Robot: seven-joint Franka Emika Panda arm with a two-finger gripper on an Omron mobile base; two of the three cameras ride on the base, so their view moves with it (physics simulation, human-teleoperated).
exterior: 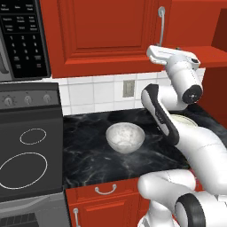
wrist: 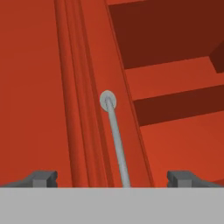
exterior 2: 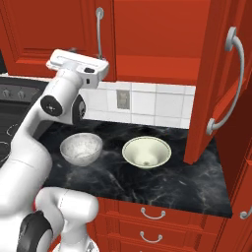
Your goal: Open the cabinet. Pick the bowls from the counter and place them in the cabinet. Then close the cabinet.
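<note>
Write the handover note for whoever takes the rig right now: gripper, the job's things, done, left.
Gripper: open, empty, raised at the left cabinet door, its fingertips either side of that door's silver handle, not closed on it.
Cabinet: right door swung open, left door shut.
Bowls: grey stone-look bowl and cream bowl both upright on the black counter, apart from each other.
Done: right door opened.
Left: open the left door if needed, put both bowls in the cabinet, close it.
</note>
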